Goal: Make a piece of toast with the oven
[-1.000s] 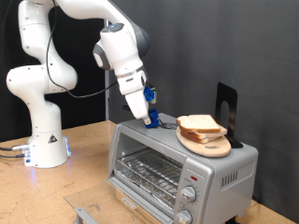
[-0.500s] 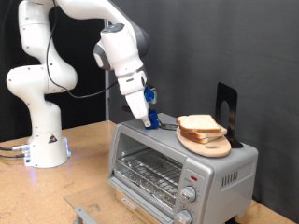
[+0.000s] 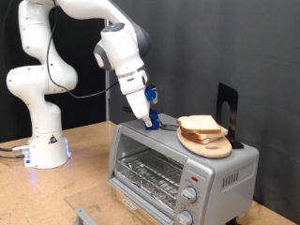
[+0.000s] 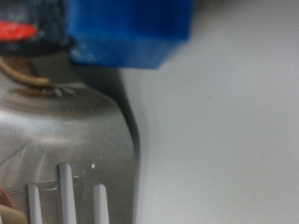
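Now, gripper (image 3: 150, 120): on oven (image 3: 178, 161) top, left of toast (image 3: 199, 124); finger spread cannot be told.
Toast: stacked on wooden board (image 3: 208, 145).

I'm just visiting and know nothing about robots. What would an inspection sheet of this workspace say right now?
Surface: wooden table, with the robot's white base on it.
Job's things: silver oven, door open, wire rack visible inside; bread slices stacked on a round wooden board on the oven's top.
Clutter: dark upright object behind the board, kind unclear.
Gripper: gripper low over the oven's top, on the exterior view's left of the bread; holds nothing visible.
Cables: black cable along the arm; more at the base.
Surroundings: black backdrop.
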Available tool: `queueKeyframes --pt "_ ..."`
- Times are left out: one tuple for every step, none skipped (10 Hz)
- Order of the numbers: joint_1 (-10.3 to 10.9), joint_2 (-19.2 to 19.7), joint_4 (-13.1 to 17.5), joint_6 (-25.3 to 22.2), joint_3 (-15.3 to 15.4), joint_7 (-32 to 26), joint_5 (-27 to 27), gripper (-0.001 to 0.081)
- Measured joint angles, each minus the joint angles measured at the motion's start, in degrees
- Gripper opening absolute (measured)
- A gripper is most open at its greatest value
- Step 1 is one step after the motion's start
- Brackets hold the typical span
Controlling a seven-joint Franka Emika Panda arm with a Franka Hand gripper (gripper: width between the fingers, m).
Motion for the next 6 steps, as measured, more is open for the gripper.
queueKeyframes --pt "0.01 0.00 0.07 0.00 0.02 0.00 0.00 0.0806" --pt "0.02 0.00 0.08 0.00 0.07 0.00 0.00 0.0806" --pt "0.02 0.02 0.08 0.00 0.17 0.00 0.00 0.0806" --pt "0.02 0.04 0.08 0.00 0.26 0.00 0.00 0.0806" --pt "0.01 0.10 0.08 0.04 0.37 0.00 0.00 0.0806" --pt "0.01 0.23 0.09 0.14 0.47 0.00 0.00 0.0806"
